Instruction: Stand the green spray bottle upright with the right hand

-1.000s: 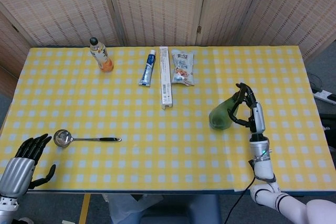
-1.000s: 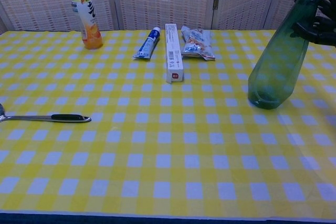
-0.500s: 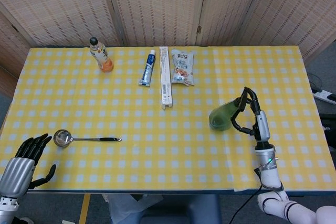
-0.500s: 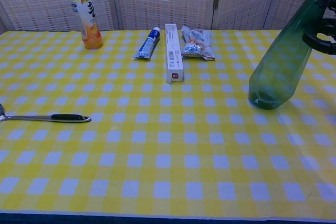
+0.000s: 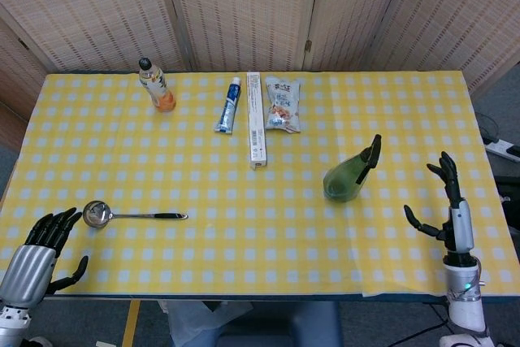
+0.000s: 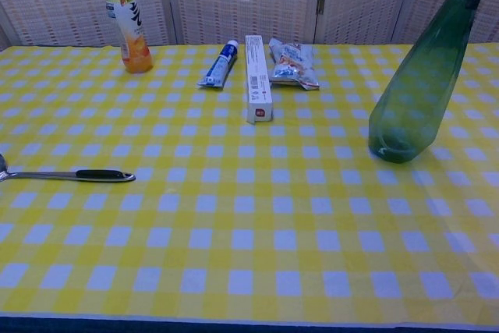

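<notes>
The green spray bottle (image 5: 349, 175) (image 6: 415, 91) stands upright on the yellow checked cloth at the right, its black nozzle on top, nothing touching it. My right hand (image 5: 449, 201) hangs well to the bottle's right near the table's right front corner, fingers spread, holding nothing; the chest view does not show it. My left hand (image 5: 36, 251) rests at the front left corner, fingers apart, empty.
A ladle (image 5: 130, 215) (image 6: 70, 175) lies at the front left. Along the back stand an orange drink bottle (image 5: 156, 85) (image 6: 128, 26), a toothpaste tube (image 5: 229, 106) (image 6: 219, 65), a long white box (image 5: 256, 119) (image 6: 257, 79) and a snack packet (image 5: 283, 104) (image 6: 293, 63).
My right hand let go of the spray bottle's neck and drew back to the right and toward the front edge. The bottle stays standing by itself.
</notes>
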